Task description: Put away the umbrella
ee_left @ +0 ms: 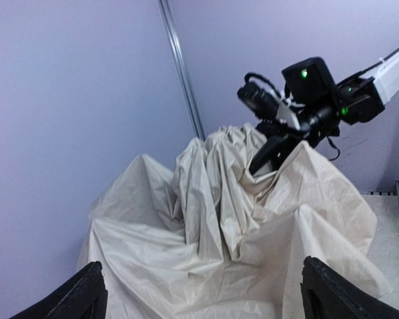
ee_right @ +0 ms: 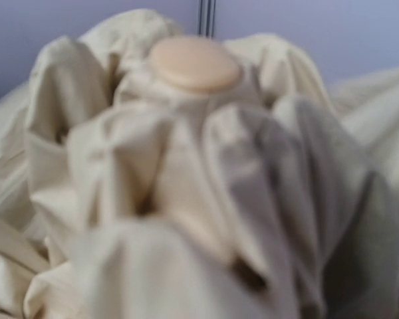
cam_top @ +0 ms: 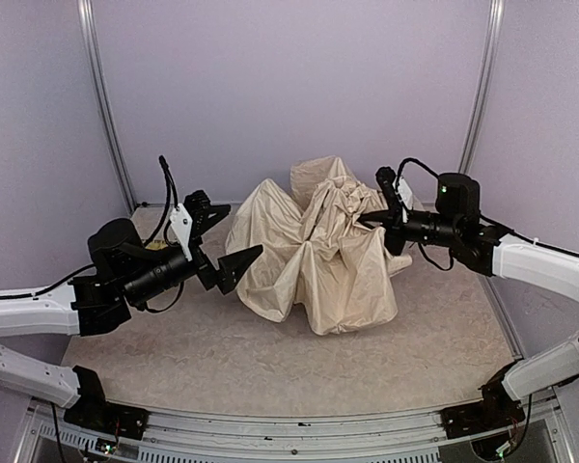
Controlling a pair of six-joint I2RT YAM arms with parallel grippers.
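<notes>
Crumpled cream-beige fabric folding umbrella: R gripper pinched shut on its folds, L gripper gaping wide (just beside it).

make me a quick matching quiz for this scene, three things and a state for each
Things:
1. left gripper
2. right gripper
3. umbrella

States:
a. crumpled cream bundle held up between the two arms
b. jaws wide apart, holding nothing
c. closed on a fold of fabric near the top

Pairs: 1-b, 2-c, 3-a
</notes>
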